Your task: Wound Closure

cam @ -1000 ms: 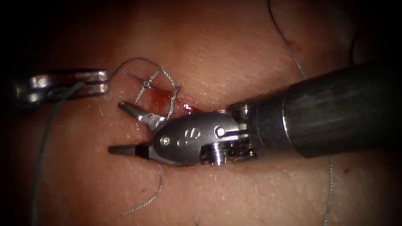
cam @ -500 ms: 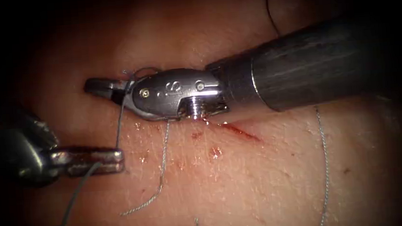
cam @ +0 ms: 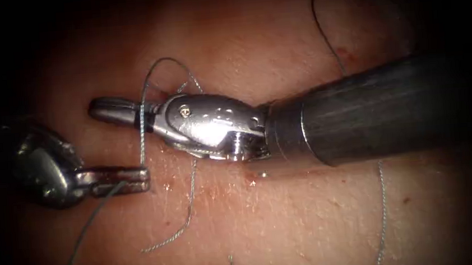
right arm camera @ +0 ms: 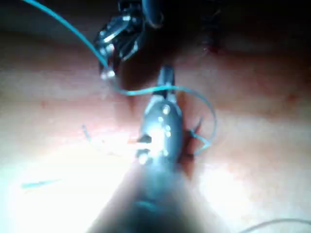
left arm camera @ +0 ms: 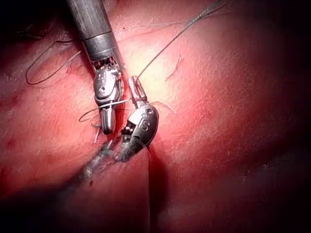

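Note:
My right tool (cam: 99,109) reaches in from the right across the tissue (cam: 288,224), jaws shut with nothing seen between them. The thread (cam: 142,135) lies across those jaws and arcs on above them. My left tool (cam: 145,178), lower left, is shut on that thread at its tip; a longer strand trails away down-left. In the left wrist view the left tool (left arm camera: 133,81) holds the thread beside the right tool (left arm camera: 108,127), with thread (left arm camera: 116,102) across the right jaws. The right wrist view has the thread (right arm camera: 141,91) crossing the right tool (right arm camera: 166,74). I see no needle.
A loose thread tail (cam: 188,206) runs from under the right tool down to the lower left. Another strand (cam: 383,205) hangs at the right. Small spots of red fluid (cam: 249,176) sit just below the right tool's wrist.
The right tool moved up and left from the stitch and its jaws went from open to shut. The left tool dropped lower, and the thread now lies across the right jaws.

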`<state>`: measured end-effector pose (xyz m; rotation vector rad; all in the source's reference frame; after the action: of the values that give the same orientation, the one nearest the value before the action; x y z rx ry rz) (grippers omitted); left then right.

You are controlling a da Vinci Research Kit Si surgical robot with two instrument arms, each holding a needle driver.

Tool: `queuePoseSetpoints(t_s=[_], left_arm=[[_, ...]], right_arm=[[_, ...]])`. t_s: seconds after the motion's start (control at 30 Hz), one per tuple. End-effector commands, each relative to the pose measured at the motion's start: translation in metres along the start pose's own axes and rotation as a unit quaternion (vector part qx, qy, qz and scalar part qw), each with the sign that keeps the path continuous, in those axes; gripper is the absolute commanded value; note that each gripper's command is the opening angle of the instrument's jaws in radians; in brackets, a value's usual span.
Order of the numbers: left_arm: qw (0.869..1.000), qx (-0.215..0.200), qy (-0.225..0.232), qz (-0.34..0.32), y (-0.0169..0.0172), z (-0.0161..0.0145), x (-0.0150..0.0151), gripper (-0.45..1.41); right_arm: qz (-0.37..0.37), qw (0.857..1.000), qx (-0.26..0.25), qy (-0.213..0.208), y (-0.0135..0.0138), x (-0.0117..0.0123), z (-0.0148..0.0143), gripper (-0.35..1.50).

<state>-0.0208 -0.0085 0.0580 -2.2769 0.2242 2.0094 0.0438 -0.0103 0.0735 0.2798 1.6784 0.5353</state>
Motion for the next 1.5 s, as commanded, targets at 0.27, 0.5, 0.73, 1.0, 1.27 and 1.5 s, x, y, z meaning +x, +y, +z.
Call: queuePoseSetpoints(t_s=[0.27, 0.5, 0.73, 1.0, 1.27, 1.5], left_arm=[[1.000, 0.009, 0.002, -0.002, -0.0008, -0.0013, -0.0009, -0.45], [1.000, 0.014, -0.005, -0.005, -0.0015, -0.0019, -0.0030, -0.45], [1.000, 0.020, -0.011, -0.006, -0.0027, -0.0027, -0.0041, -0.45], [1.000, 0.023, -0.014, -0.009, -0.0033, -0.0030, -0.0050, -0.45], [1.000, 0.025, -0.015, -0.013, -0.0034, -0.0019, -0.0061, -0.45], [1.000, 0.021, -0.011, -0.019, -0.0033, -0.0012, -0.0067, -0.45]], right_arm=[[0.017, 0.998, 0.044, 0.036, -0.0006, 0.0005, -0.0010, -0.01], [0.039, 0.995, 0.077, 0.057, -0.0008, 0.0035, -0.0016, -0.01], [0.043, 0.992, 0.098, 0.061, -0.0019, 0.0044, -0.0018, 0.73], [0.036, 0.988, 0.138, 0.061, -0.0025, 0.0035, -0.0024, 0.91], [0.001, 0.971, 0.237, 0.022, -0.0041, 0.0016, -0.0038, 0.57], [-0.019, 0.954, 0.300, 0.000, -0.0049, 0.0004, -0.0045, 0.49]])
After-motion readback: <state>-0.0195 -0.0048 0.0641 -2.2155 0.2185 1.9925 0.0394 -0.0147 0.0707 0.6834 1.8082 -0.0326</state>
